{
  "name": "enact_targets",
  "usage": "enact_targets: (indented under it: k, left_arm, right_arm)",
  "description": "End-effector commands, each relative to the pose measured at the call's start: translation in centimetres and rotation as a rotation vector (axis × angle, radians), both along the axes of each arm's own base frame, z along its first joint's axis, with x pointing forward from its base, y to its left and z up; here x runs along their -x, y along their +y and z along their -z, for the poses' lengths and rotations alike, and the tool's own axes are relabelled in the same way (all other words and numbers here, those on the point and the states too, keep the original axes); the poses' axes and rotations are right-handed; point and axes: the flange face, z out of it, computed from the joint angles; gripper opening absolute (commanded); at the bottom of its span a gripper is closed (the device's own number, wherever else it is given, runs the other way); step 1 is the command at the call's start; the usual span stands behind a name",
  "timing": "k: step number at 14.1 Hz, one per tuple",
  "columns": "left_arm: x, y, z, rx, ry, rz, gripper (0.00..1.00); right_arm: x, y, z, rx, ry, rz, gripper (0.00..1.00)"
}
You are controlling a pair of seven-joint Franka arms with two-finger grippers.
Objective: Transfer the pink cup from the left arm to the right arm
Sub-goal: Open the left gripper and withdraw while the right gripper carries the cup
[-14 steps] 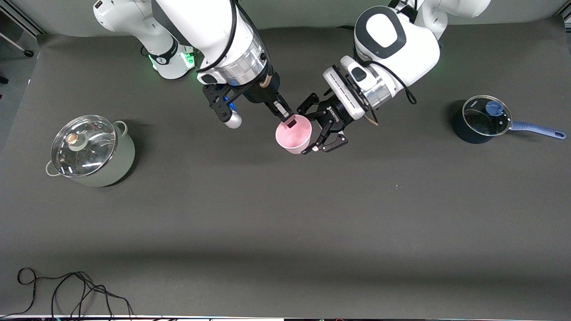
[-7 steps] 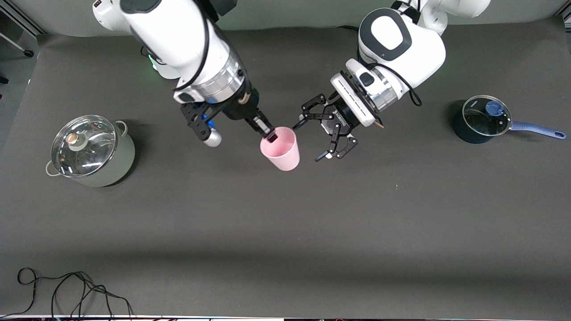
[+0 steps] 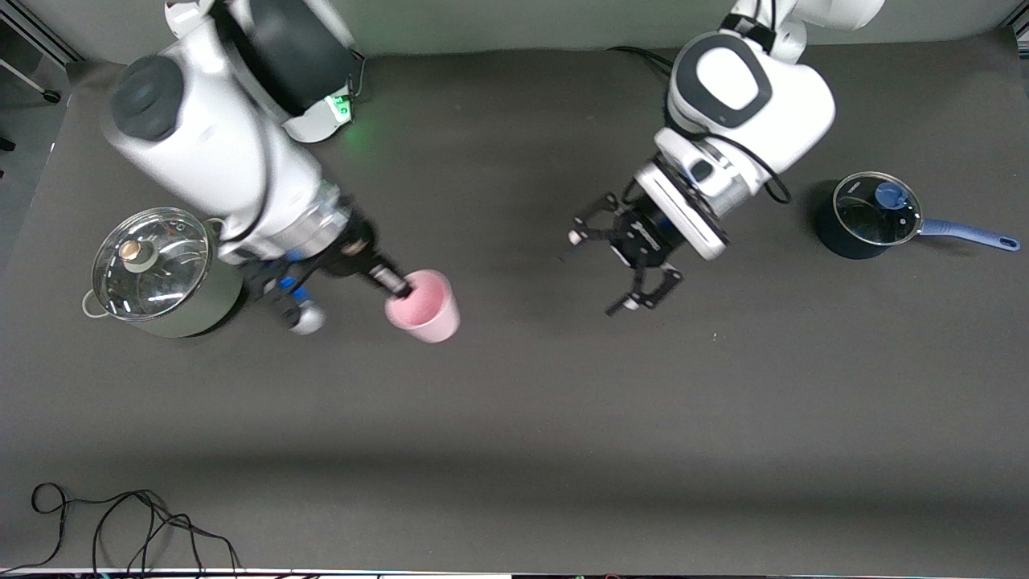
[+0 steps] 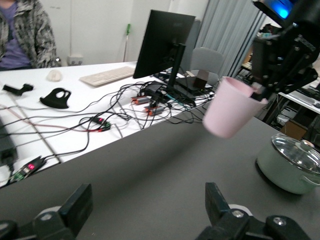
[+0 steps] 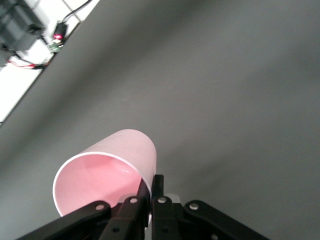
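Note:
The pink cup [image 3: 426, 312] hangs tilted in the air over the table, beside the grey-green pot. My right gripper [image 3: 399, 288] is shut on its rim, one finger inside and one outside. The right wrist view shows the cup [image 5: 120, 162] with the right gripper [image 5: 151, 189] pinching its wall. My left gripper [image 3: 596, 273] is open and empty over the middle of the table, well apart from the cup. The left wrist view shows the left gripper [image 4: 147, 205] with jaws wide apart, the cup [image 4: 229, 107] held up by the right gripper [image 4: 261, 89].
A grey-green pot with a glass lid [image 3: 161, 273] stands at the right arm's end, close to the right arm; it also shows in the left wrist view [image 4: 292, 165]. A dark saucepan with a blue handle [image 3: 872, 213] stands at the left arm's end. A black cable [image 3: 120, 523] lies at the front edge.
The left gripper let go of the cup, opened wide and drew back toward its own end. The right arm carried the cup away toward the pot at its end.

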Motion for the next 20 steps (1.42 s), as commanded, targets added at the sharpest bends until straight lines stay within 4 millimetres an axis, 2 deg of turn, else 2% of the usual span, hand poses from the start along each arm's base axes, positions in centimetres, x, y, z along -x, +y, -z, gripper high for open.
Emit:
enact_targets:
  k: [1,2,5,6,9,12,14,16,20]
  left_arm:
    - [-0.8,2.8,2.1,0.06,0.098,0.007,1.0]
    - [-1.6,4.0,2.7,0.103,0.152,0.022,1.0]
    - [-3.2,7.5,2.4,0.102,0.29,0.1,1.0]
    - [-3.6,9.0,2.1,0.092,0.355,0.133,1.0]
    - [-4.4,14.2,-0.4,-0.018,0.588,0.227,1.0]
    - [-3.9,19.0,-2.7,-0.234,0.792,0.267,1.0]
    - [-3.4,20.7,-4.1,-0.398,0.891,0.212,1.0]
    - [-3.4,21.8,-4.9,-0.557,0.95,0.1,1.0]
    - [-3.4,24.7,-6.5,-0.761,0.969,-0.011,1.0]
  right_arm:
    - [-1.2,-5.5,1.8,0.024,0.037,-0.123,0.0]
    - [-1.8,-8.1,2.7,0.031,0.041,-0.173,0.0]
    - [-2.8,-16.1,5.6,0.053,0.053,-0.304,0.0]
    - [-3.0,-18.2,6.5,0.064,0.059,-0.318,0.0]
    - [-3.0,-23.2,11.6,0.084,0.083,-0.364,0.0]
    - [-2.1,-26.6,16.9,0.098,0.064,-0.399,0.0]
    - [-1.2,-27.7,20.6,0.116,0.037,-0.399,0.0]
    - [-0.4,-28.3,23.7,0.133,0.018,-0.397,0.0]
    - [0.4,-28.4,28.3,0.167,-0.015,-0.402,0.0]
